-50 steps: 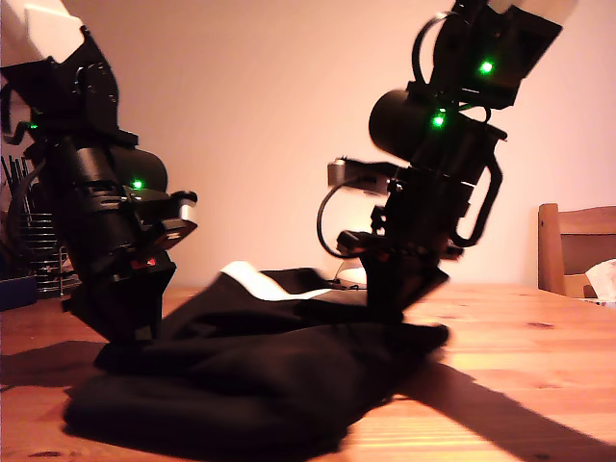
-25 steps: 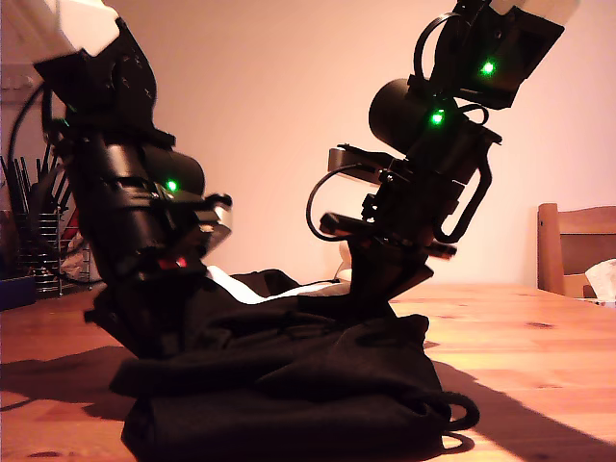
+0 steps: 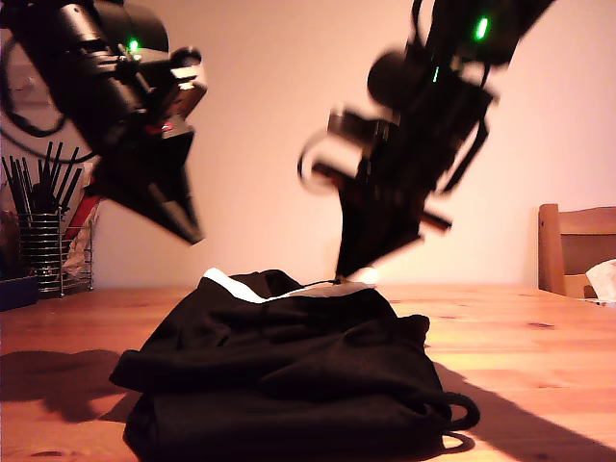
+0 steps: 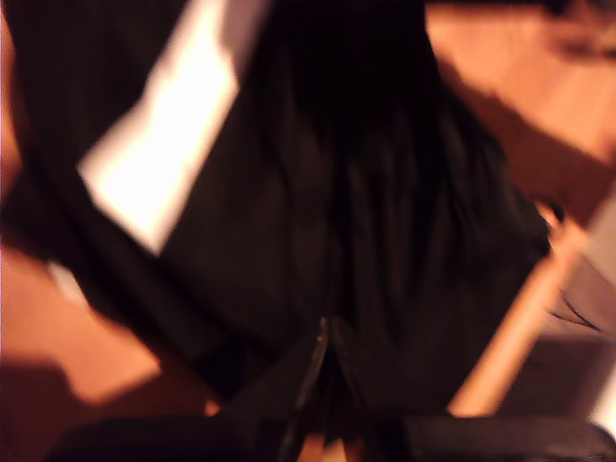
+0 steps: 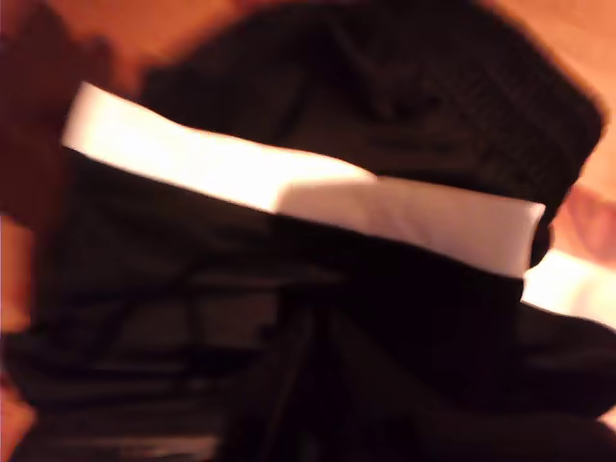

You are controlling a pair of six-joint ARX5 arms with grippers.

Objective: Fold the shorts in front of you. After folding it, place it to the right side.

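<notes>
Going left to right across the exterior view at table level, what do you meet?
Wire rack of dark utensils → folded black shorts with a white strip on top → drawstring loop → bare wooden table → wooden chair back.

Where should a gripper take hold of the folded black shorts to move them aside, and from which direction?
Probably at the thick folded edge of the shorts toward the exterior view's left, coming down from above and pinching all layers together. The bundle lies as a low stacked heap on the wooden table, so a single top layer would likely unfold it. Avoid the drawstring loop hanging out at the exterior view's right.
</notes>
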